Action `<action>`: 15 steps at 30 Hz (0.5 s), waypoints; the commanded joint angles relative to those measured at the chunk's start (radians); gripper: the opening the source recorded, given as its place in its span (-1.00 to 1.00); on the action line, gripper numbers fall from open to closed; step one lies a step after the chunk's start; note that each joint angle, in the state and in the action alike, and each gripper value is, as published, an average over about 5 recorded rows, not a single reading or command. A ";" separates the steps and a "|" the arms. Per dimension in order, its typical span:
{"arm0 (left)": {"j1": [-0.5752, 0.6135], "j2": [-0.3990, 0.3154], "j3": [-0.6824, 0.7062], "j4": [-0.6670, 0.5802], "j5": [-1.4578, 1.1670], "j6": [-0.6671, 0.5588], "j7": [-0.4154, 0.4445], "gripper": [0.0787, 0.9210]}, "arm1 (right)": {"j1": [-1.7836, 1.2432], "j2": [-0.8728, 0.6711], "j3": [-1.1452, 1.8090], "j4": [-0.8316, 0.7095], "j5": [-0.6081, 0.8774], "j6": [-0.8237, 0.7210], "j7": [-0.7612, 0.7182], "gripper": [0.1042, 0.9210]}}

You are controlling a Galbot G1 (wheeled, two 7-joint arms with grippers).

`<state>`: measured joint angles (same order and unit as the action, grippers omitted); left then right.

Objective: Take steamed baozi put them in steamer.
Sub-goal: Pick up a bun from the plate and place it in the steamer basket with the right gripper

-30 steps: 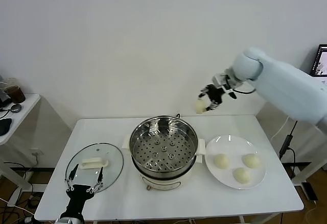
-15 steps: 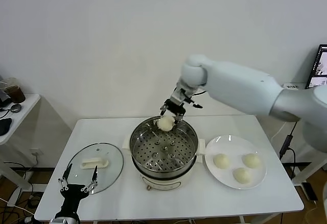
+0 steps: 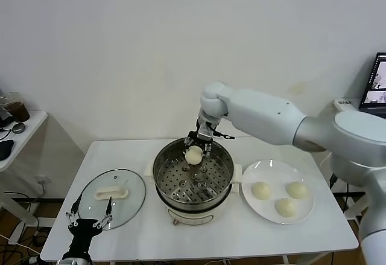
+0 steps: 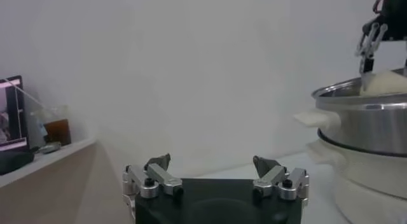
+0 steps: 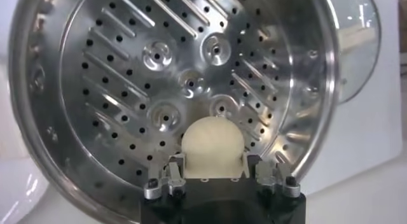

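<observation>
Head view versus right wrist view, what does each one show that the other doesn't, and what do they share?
Only the head view shows the plate with three baozi on it, the whole table, the left gripper open low near the table's front edge, and the right arm reaching over the pot. Only the right wrist view shows the perforated tray close up under the held bun. Both show the steamer, the glass lid and the right gripper shut on one baozi.
</observation>
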<state>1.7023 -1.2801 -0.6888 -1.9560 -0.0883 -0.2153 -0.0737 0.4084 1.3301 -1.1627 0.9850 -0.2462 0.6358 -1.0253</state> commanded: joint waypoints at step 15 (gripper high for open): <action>0.000 -0.002 -0.002 0.000 -0.001 -0.003 -0.003 0.77 | 0.031 0.001 0.025 -0.001 0.054 0.022 0.029 0.75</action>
<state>1.7014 -1.2814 -0.6911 -1.9558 -0.0897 -0.2186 -0.0761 0.4326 1.3231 -1.1493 0.9880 -0.2197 0.6419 -1.0050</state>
